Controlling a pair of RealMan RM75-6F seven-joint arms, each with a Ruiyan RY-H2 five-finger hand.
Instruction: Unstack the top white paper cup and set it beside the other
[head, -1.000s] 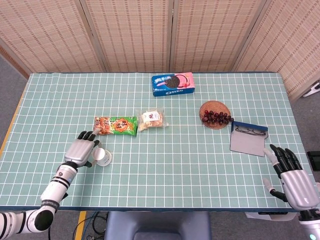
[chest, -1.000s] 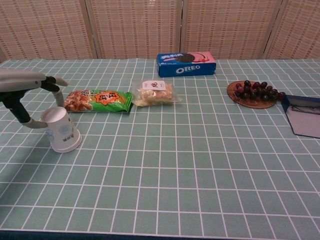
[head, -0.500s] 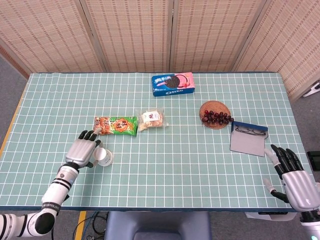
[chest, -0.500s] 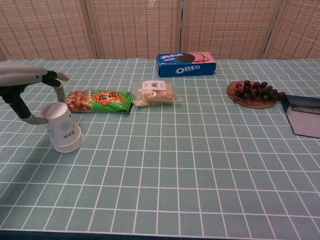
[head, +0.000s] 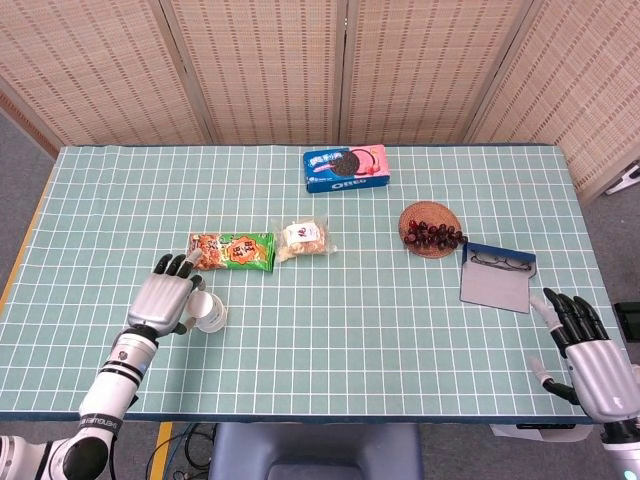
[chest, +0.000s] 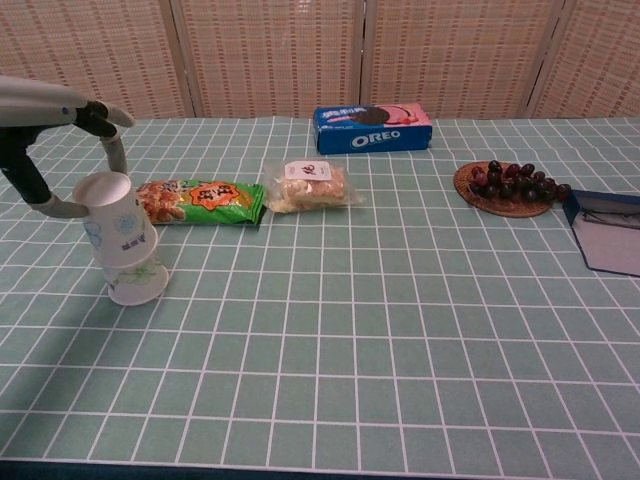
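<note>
The left robot hand grasps the top white paper cup, fingers wrapped round its upper end, and has drawn it partway up out of the lower white paper cup; half a second ago the upper cup had only begun to rise off the lower, and now a clear step shows between them in the chest view. The upper cup leans slightly and its mouth end is still seated over the lower cup, which stands upside down on the tabletop just in front of the green snack packet. In the head view the two cups overlap, so separation cannot be confirmed there. Assessment: the unstacking is under way but incomplete; the lower cup has stayed put, which favours a clean pull. The right robot hand lies released, fingers apart, at the near right edge, holding nothing.
</note>
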